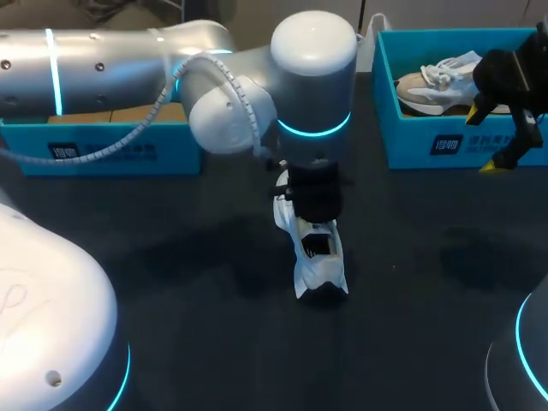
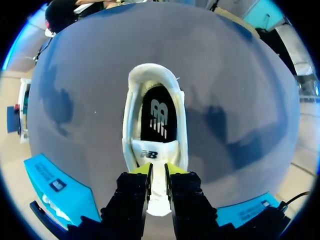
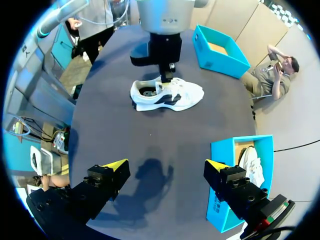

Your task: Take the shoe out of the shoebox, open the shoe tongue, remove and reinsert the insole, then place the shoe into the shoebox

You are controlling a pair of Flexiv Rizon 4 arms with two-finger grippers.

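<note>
A white low sneaker (image 1: 317,257) lies in the middle of the dark round desk (image 1: 214,342). Its tongue (image 2: 150,154) is pinched between the fingers of the left gripper (image 2: 159,170) directly above. Behind left stands an open blue cardboard shoebox (image 1: 111,150). Behind right, a second blue shoebox (image 1: 428,145) holds a pale spare sneaker (image 1: 432,86), and the right gripper (image 3: 167,164) is above its front wall.

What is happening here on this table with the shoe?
The left gripper is shut on the tongue of a white shoe standing on the dark table, the insole visible inside. The right gripper hangs open above the table, beside a blue shoebox that holds another shoe.
</note>
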